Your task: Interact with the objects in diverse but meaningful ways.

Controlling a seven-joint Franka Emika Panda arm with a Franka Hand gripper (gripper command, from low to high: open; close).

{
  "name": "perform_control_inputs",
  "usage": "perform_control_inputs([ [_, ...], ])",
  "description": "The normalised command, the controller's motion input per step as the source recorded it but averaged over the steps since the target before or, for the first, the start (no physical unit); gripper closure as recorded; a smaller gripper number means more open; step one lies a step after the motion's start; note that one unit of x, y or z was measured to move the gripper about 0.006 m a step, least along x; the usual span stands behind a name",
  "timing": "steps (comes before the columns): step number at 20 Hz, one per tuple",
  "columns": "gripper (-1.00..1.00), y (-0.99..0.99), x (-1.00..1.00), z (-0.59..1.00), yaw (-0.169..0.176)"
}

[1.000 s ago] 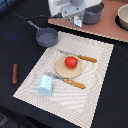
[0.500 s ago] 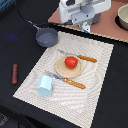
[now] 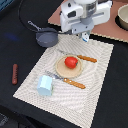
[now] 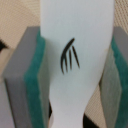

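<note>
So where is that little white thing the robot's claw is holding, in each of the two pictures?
Exterior view: the small white shaker hangs below the gripper at the placemat's far edge, beyond the tomato on its plate.
Wrist view: the shaker fills the middle, clamped between green finger pads, a black fork-like mark on it.
Shared landmarks: the gripper itself and the placemat; the tomato does not show in the wrist view.

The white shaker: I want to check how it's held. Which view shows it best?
The wrist view: the white shaker fills the picture, clamped between the green-padded jaws, its black fork-like mark plain. The exterior view shows only a small pale part of it below the gripper, above the woven mat.
</note>
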Motion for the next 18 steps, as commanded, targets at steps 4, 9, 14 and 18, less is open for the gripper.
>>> perform_control_inputs([
  [4, 1.0, 0.0, 0.0, -0.33, 0.018],
  [9, -1.0, 0.1, 0.02, 0.12, 0.02],
  [14, -1.0, 0.3, 0.19, 0.93, 0.0],
  [18, -1.0, 0.18, 0.1, 0.68, 0.0],
])
